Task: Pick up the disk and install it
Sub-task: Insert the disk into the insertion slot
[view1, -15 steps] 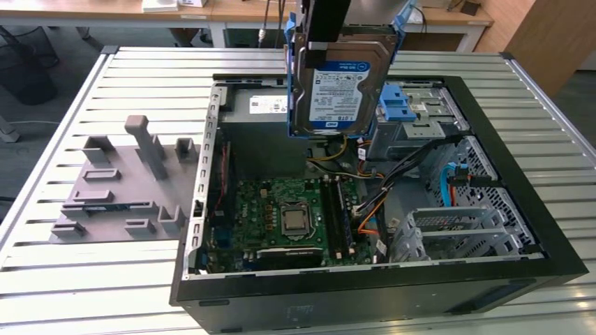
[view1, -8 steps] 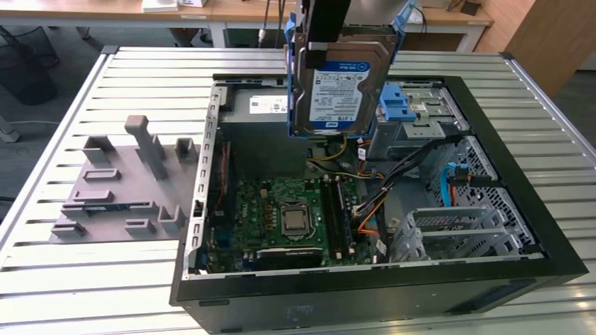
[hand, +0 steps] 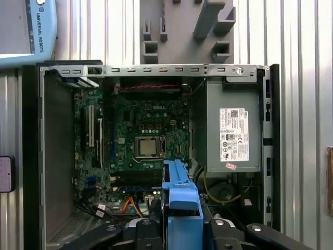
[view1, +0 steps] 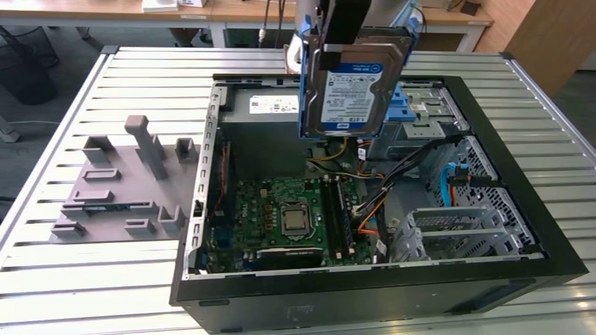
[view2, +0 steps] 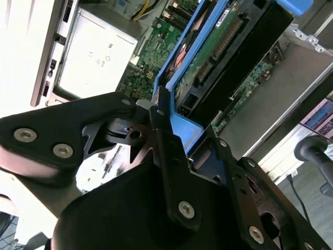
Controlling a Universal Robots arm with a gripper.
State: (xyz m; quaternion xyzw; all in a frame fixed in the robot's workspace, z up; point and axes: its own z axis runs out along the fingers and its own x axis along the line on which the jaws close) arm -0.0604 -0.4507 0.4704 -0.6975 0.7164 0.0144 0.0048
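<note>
Gripper clamped shut on blue plastic carrier edge of flat silver disk with white-and-blue label. Disk held upright, label facing exterior camera, raised above open black computer case. Below: green motherboard, grey power-supply box. Case lies on slatted metal table; grey plastic fixture beside it.

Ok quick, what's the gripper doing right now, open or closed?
Gripper: shut on the silver rectangular disk with the blue plastic frame.
</note>
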